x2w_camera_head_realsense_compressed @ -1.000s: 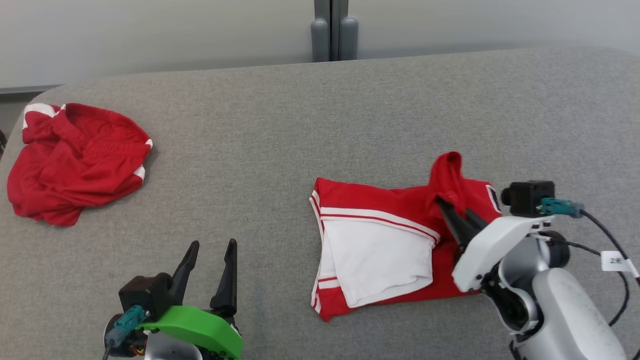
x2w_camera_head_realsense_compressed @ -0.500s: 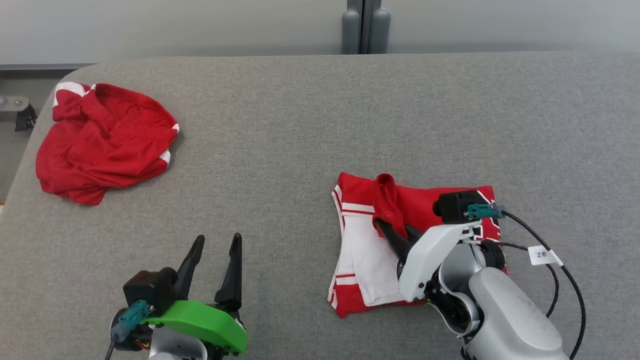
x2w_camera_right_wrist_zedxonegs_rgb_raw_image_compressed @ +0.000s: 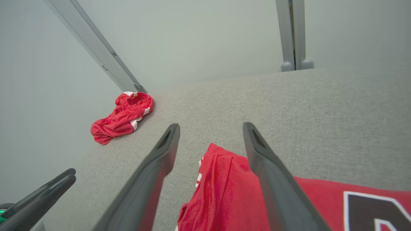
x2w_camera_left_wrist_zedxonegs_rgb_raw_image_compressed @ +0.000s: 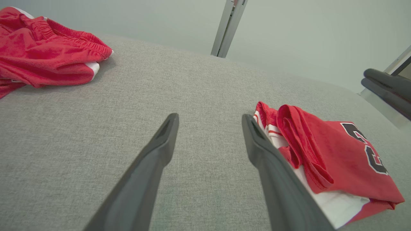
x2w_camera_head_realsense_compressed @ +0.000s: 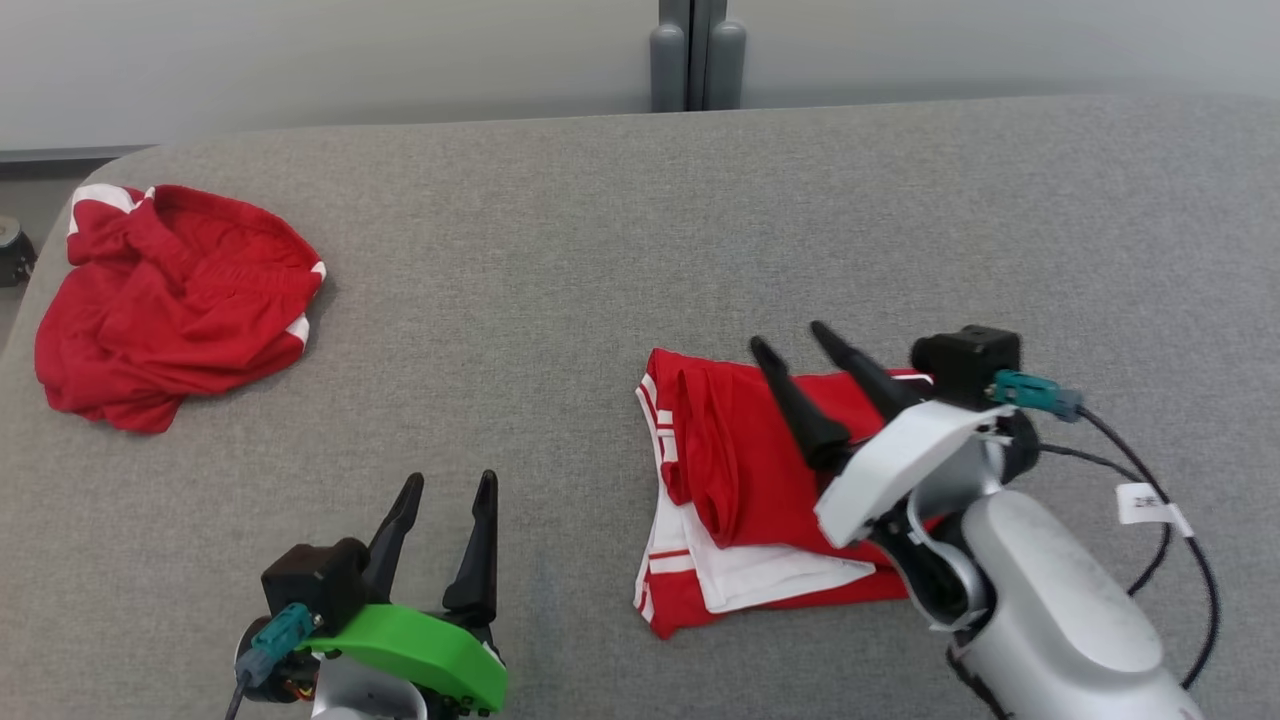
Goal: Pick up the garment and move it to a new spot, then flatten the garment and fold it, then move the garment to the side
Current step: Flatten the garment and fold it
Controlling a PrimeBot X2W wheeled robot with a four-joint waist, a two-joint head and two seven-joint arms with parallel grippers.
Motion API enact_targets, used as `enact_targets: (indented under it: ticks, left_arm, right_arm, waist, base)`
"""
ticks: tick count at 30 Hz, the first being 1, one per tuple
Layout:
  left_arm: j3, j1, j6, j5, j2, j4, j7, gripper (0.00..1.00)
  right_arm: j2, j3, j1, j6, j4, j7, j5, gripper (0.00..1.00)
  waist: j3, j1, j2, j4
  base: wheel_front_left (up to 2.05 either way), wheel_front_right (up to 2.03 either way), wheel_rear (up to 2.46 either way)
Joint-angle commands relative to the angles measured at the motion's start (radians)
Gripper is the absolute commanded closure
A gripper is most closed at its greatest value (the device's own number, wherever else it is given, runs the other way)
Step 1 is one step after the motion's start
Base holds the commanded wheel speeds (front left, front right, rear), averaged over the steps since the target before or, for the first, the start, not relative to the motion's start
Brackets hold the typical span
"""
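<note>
Head: high, looking down over grey surface [x2w_camera_head_realsense_compressed: 600, 250] | wrist views: low, close, facing far edge | all share folded garment [x2w_camera_head_realsense_compressed: 720, 480]

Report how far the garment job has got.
Done: the red-and-white sports jersey lies folded in a compact stack on the grey fabric table. In hand: nothing; the right gripper hangs open above it, and the left gripper is open, apart from it. Left: moving the folded jersey to the side.

Open lane down the middle
I see bare grey surface [x2w_camera_head_realsense_compressed: 520, 330] between the crumpled shorts [x2w_camera_head_realsense_compressed: 170, 300] far left and the folded jersey [x2w_camera_head_realsense_compressed: 730, 480] on the right.
</note>
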Motion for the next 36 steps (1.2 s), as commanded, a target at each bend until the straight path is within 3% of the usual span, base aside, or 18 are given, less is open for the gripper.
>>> enact_targets:
  ticks: [1, 9, 12, 25, 36]
  left_arm:
    - [-0.003, -0.016, -0.003, 0.003, -0.001, 0.004, -0.003, 0.0]
    - [-0.016, -0.024, -0.003, 0.008, -0.009, 0.009, -0.011, 0.0]
    - [-0.019, -0.025, -0.004, 0.007, -0.011, 0.014, -0.014, 0.0]
    - [-0.011, -0.001, -0.015, -0.009, -0.019, 0.039, -0.065, 0.0]
    - [0.075, 0.061, -0.005, 0.023, -0.053, 0.084, -0.124, 0.0]
  right_arm:
    - [-0.023, -0.026, 0.018, -0.001, -0.018, -0.029, -0.043, 0.0]
    - [-0.07, -0.159, 0.108, -0.001, -0.105, -0.158, -0.24, 0.0]
    - [-0.057, -0.179, 0.145, -0.001, -0.1, -0.181, -0.278, 0.0]
    - [0.012, -0.259, 0.241, -0.001, -0.046, -0.238, -0.349, 0.0]
    - [0.047, -0.289, 0.274, -0.001, -0.036, -0.265, -0.377, 0.0]
  waist:
    - [-0.002, 0.0, 0.0, -0.012]
    - [0.005, 0.0, 0.0, -0.034]
    - [0.007, 0.0, 0.0, -0.036]
    - [-0.019, 0.0, 0.0, -0.038]
    - [-0.078, 0.0, 0.0, -0.074]
  base:
    - [0.0, 0.0, 0.0]
    - [0.0, 0.0, 0.0]
    - [0.0, 0.0, 0.0]
    - [0.0, 0.0, 0.0]
    - [0.0, 0.0, 0.0]
